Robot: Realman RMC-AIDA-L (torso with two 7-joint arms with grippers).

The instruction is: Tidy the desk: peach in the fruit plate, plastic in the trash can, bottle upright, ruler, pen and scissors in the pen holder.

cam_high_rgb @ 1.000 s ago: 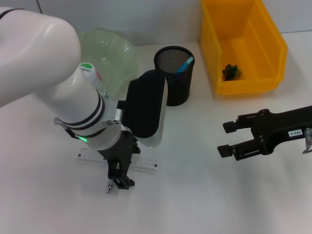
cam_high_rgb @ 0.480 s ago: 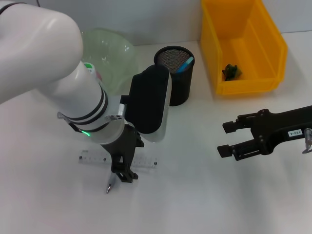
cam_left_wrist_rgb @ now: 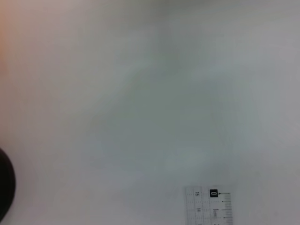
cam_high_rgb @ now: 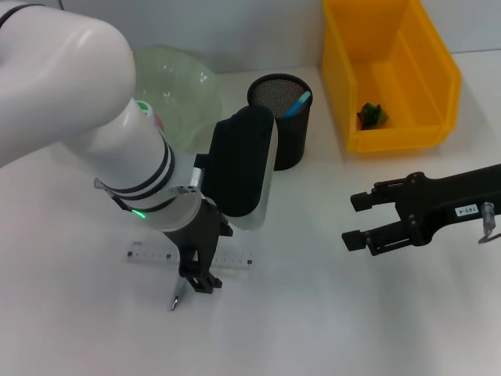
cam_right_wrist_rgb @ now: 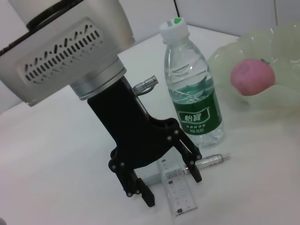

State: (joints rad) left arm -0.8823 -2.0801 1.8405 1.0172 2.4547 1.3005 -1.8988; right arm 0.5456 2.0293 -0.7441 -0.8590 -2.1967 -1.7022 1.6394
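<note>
Hovering with jaws apart over the ruler (cam_high_rgb: pixel 190 258) lying flat at the desk's near left, the left gripper (cam_high_rgb: pixel 196 280) should pinch this thin, stiff, slippery strip across its long edges

White desk (cam_high_rgb: pixel 313 329). On it: clear ruler (cam_high_rgb: pixel 149 254) lying flat near the front left, a pen (cam_right_wrist_rgb: pixel 208 161) across it, touching. Water bottle (cam_right_wrist_rgb: pixel 192 101) upright just behind them. Translucent green fruit plate (cam_high_rgb: pixel 184 90) at the back left; black mesh pen holder (cam_high_rgb: pixel 286 129) beside it; yellow bin (cam_high_rgb: pixel 387 137) at the back right.
</note>
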